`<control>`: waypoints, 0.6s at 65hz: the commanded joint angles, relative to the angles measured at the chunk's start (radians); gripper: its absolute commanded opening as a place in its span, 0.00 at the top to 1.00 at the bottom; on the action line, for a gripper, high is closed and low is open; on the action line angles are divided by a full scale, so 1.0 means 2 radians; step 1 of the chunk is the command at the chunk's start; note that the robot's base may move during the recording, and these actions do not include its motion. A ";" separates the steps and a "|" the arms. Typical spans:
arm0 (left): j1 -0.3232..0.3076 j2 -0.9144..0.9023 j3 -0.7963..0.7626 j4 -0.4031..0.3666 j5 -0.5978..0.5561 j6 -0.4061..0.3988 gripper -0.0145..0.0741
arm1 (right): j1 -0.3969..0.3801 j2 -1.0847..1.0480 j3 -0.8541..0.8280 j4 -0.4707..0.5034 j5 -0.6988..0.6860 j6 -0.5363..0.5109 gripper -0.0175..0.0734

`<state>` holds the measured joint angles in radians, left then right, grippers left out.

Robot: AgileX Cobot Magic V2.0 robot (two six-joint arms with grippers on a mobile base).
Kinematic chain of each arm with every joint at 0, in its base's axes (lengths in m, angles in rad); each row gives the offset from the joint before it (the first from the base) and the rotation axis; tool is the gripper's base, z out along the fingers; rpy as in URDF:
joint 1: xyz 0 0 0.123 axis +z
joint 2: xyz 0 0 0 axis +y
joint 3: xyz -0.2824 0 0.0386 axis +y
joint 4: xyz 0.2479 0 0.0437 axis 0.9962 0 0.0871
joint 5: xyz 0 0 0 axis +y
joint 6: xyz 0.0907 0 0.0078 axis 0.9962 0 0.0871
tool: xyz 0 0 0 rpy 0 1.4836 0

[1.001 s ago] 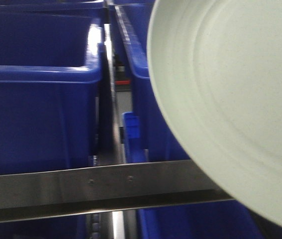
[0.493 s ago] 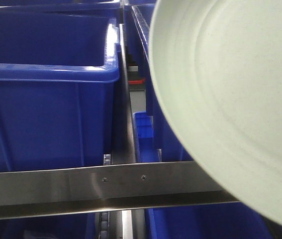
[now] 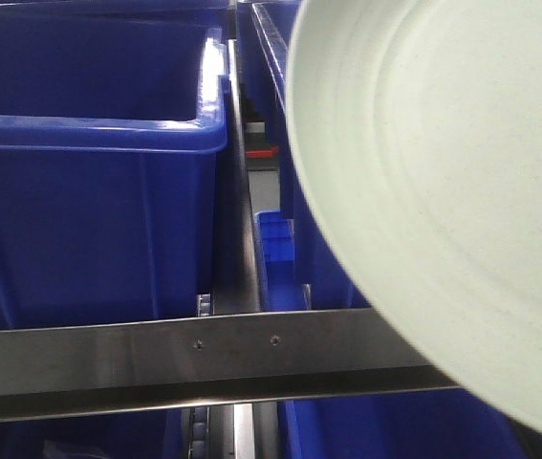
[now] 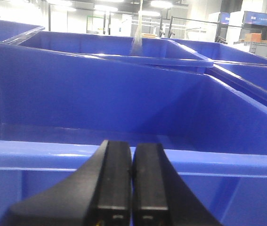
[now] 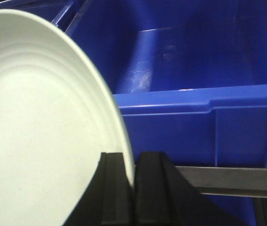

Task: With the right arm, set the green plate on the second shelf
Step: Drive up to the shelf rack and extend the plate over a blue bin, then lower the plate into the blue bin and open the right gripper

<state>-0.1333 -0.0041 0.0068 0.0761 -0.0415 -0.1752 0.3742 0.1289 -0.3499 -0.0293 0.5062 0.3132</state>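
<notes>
Right wrist: pincer (image 5: 134,188) pinching green plate (image 5: 39,132)

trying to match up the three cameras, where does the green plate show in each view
Exterior front-facing: the green plate fills the right side, top edge to bottom right corner.
Left wrist: not in it; only the shut left gripper before a blue bin.
Right wrist: it fills the left half, its rim pinched in the right gripper.
Shared landmark: the steel shelf rail, which shows at lower right in the right wrist view.
</notes>
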 commanded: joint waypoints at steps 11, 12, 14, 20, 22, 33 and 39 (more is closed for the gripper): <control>-0.001 -0.009 0.020 -0.004 -0.042 -0.001 0.69 | -0.001 0.022 -0.016 -0.005 -0.213 0.000 0.78; -0.001 -0.009 0.020 -0.004 -0.042 -0.001 0.69 | -0.001 0.026 -0.016 -0.005 -0.228 0.000 0.78; -0.001 -0.009 0.020 -0.004 -0.042 -0.001 0.69 | -0.002 0.034 -0.016 -0.005 -0.263 0.000 0.78; -0.001 -0.009 0.020 -0.004 -0.042 -0.001 0.69 | -0.009 0.085 -0.023 -0.001 -0.327 0.000 0.78; -0.001 -0.009 0.020 -0.004 -0.042 -0.001 0.69 | -0.018 0.115 -0.029 0.005 -0.345 0.000 0.78; -0.001 -0.009 0.020 -0.004 -0.042 -0.001 0.69 | -0.086 0.276 -0.093 0.037 -0.465 0.000 0.78; -0.001 -0.009 0.020 -0.004 -0.042 -0.001 0.69 | -0.120 0.355 -0.137 0.037 -0.490 0.000 0.78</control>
<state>-0.1333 -0.0041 0.0068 0.0761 -0.0415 -0.1752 0.1871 0.7295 -0.5142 0.0243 -0.2877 0.3132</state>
